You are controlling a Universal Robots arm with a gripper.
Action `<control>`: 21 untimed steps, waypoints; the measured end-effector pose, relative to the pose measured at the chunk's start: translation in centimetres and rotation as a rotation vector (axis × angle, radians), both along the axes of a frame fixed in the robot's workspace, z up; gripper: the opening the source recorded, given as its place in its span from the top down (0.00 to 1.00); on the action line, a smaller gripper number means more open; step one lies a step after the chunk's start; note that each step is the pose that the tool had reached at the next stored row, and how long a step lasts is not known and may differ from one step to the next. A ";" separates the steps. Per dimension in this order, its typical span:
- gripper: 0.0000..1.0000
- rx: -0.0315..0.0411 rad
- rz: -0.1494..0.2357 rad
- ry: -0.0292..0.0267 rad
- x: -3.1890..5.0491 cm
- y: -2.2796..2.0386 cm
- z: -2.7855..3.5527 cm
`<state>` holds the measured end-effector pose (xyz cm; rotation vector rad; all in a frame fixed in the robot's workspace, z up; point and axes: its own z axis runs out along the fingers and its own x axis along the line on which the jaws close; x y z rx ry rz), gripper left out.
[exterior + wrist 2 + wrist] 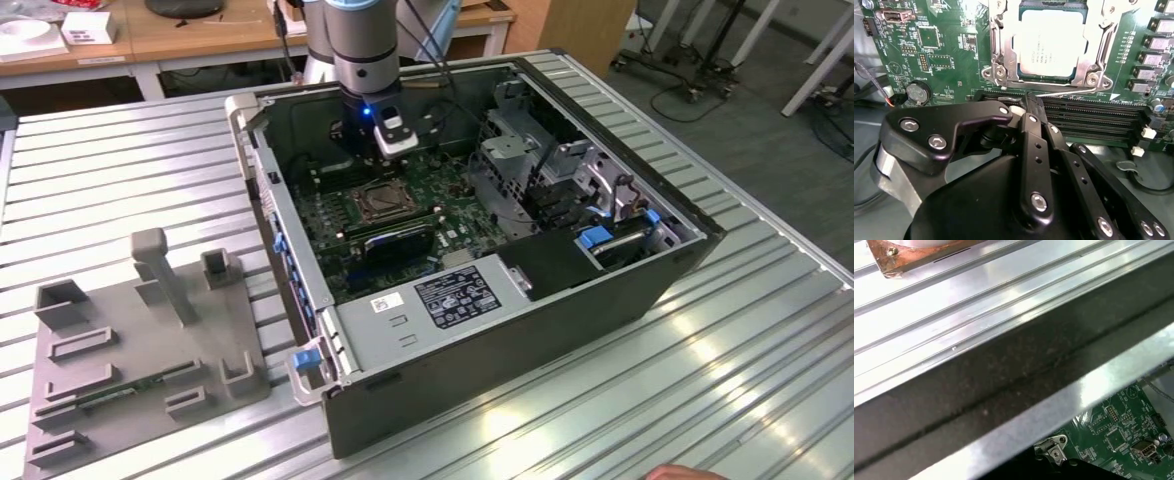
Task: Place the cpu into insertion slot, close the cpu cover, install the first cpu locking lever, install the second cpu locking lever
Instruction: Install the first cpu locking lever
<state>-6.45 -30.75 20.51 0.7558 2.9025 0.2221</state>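
Evidently the cpu (1051, 42) is already seated in the insertion slot (378, 200). The cpu cover (1097, 45) lies flat around it with its cut-out framing the pale metal top, so the frame looks to be holding the chip down. Just beside the slot, on the side towards the memory slots (1094, 115), a thin wire locking lever (1069, 92) runs along the cover's edge. Whether it is latched I cannot tell. The arm (363, 60) reaches down into the open computer case (534, 330) next to the slot. Its jaws look drawn together, tips right at one end of that lever, though I cannot make out whether they pinch the wire or merely press it. The case lies on the slatted metal surface (134, 170), so the slot faces upward for the arm.
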 end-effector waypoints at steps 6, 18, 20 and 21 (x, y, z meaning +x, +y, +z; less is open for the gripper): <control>0.89 -0.0082 -0.016 0.0001 0.04 0.01 -0.01; 0.89 -0.0545 -0.033 -0.0002 0.19 0.11 -0.28; 0.89 -0.0549 -0.033 -0.0003 0.19 0.32 -0.35; 0.89 -0.0549 -0.033 -0.0002 0.19 0.41 -0.36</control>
